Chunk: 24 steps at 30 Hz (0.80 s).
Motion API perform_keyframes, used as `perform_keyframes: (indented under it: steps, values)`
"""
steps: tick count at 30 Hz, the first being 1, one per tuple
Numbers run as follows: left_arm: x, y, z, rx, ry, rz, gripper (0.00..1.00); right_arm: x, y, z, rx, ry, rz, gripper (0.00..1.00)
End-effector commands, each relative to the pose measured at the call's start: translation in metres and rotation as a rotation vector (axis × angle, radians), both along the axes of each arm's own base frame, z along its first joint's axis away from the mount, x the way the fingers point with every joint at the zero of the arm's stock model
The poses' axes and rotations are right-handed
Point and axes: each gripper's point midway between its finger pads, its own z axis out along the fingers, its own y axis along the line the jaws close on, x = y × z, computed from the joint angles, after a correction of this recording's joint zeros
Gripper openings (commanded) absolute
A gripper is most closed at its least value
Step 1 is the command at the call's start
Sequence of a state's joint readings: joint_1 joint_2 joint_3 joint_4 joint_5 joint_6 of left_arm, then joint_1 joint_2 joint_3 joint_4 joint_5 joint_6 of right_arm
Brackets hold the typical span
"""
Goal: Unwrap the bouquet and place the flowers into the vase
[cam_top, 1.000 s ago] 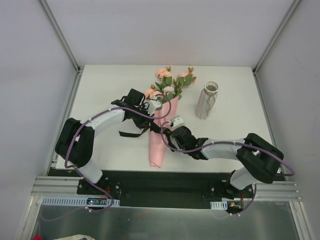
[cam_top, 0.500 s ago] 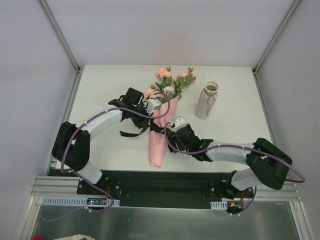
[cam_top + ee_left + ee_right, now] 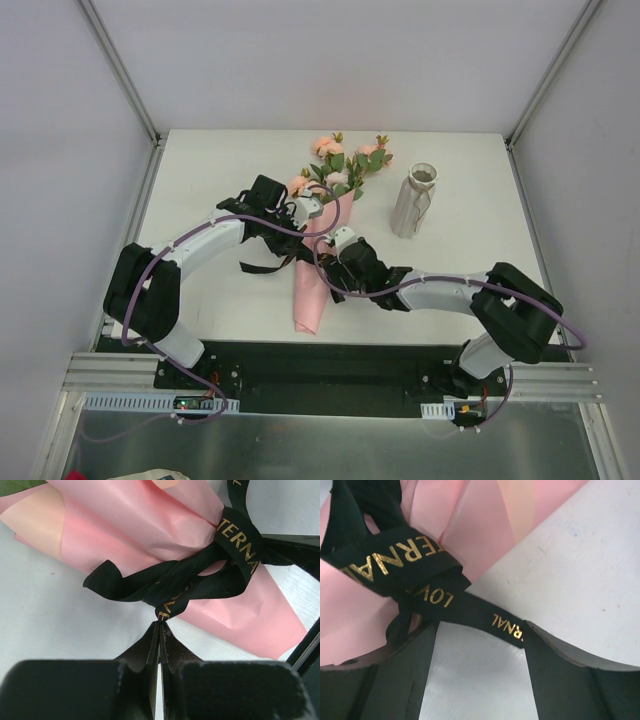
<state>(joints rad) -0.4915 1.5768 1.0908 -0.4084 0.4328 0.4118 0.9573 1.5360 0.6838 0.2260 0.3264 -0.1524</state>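
**Near edge.** The pointed foot of the pink paper cone lies toward the arm bases. The bouquet rests flat on the table, blooms facing away from the robot.

**Right flank of the cone.** The right gripper is released, jaws wide. A loose tail of the black, gold-lettered ribbon crosses the gap between its fingers. As far as the wrist view shows, neither finger presses on it.

**Left flank.** The left gripper is clenched. The other ribbon end runs into the seam of its closed jaws and appears pinched there.

**Waist of the cone.** The knot is not yet undone, so the step in hand is judged to be untying.
- The right gripper should close on the tail itself, near its free end, clear of the lettered band and the paper.
- The two ends are then best drawn apart, low along the table and away from the knot.
- A steady pull would keep the cone from lifting or dragging.
- Seizing a loop instead of a tail would likely tighten the knot.

**Beyond the cone mouth.** The flowers project from the paper, not yet unwrapped.

**Far right.** The vase stands upright, near the blooms but apart from them, with no stems in it.
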Motion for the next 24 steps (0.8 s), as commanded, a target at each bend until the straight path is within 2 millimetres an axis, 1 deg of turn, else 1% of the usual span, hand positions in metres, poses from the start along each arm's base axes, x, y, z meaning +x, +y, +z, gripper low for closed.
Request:
perform_keyframes:
  steps: [1, 4, 7, 8, 10, 11, 13, 14, 15, 16, 18, 22, 23, 24]
  values:
    - [0.000, -0.002, 0.009, -0.003, -0.009, -0.012, 0.00, 0.018, 0.022, 0.013, 0.022, -0.055, 0.046, 0.72]
    - [0.000, -0.003, 0.008, -0.005, -0.006, -0.016, 0.00, 0.018, 0.029, 0.009, 0.026, -0.050, 0.078, 0.67]
    - [-0.001, -0.003, 0.007, -0.004, 0.003, -0.020, 0.00, 0.014, 0.036, 0.008, 0.039, -0.036, 0.122, 0.57]
    - [0.000, -0.003, 0.006, -0.002, 0.001, -0.021, 0.00, 0.014, 0.038, 0.008, 0.044, -0.035, 0.129, 0.49]
    - [-0.001, -0.002, 0.005, 0.003, 0.006, -0.021, 0.00, 0.012, 0.041, 0.008, 0.056, -0.027, 0.144, 0.42]
    - [-0.001, -0.002, 0.005, 0.004, 0.008, -0.021, 0.00, 0.011, 0.042, 0.010, 0.064, -0.028, 0.148, 0.35]
    - [-0.002, -0.001, 0.004, 0.005, 0.013, -0.020, 0.00, 0.012, 0.041, 0.012, 0.066, -0.031, 0.141, 0.28]
    - [-0.003, -0.002, 0.004, 0.004, 0.015, -0.018, 0.00, 0.011, 0.040, 0.012, 0.067, -0.033, 0.141, 0.18]
    - [-0.003, -0.002, 0.006, 0.001, 0.015, -0.015, 0.00, 0.012, 0.040, 0.017, 0.075, -0.043, 0.136, 0.10]
    - [-0.003, -0.002, 0.007, 0.000, 0.017, -0.013, 0.00, 0.012, 0.036, 0.017, 0.068, -0.046, 0.120, 0.01]
    - [-0.003, -0.002, 0.010, -0.006, 0.012, -0.009, 0.00, 0.012, 0.030, 0.022, 0.073, -0.062, 0.099, 0.01]
    - [-0.004, 0.000, 0.019, -0.011, 0.001, 0.002, 0.00, 0.014, 0.010, 0.032, 0.062, -0.099, 0.028, 0.01]
    - [-0.005, 0.001, 0.024, -0.015, -0.005, 0.006, 0.00, 0.014, 0.007, 0.041, 0.082, -0.116, 0.013, 0.01]
    - [-0.006, 0.002, 0.027, -0.019, -0.002, 0.016, 0.00, 0.013, 0.001, 0.042, 0.078, -0.123, -0.006, 0.01]
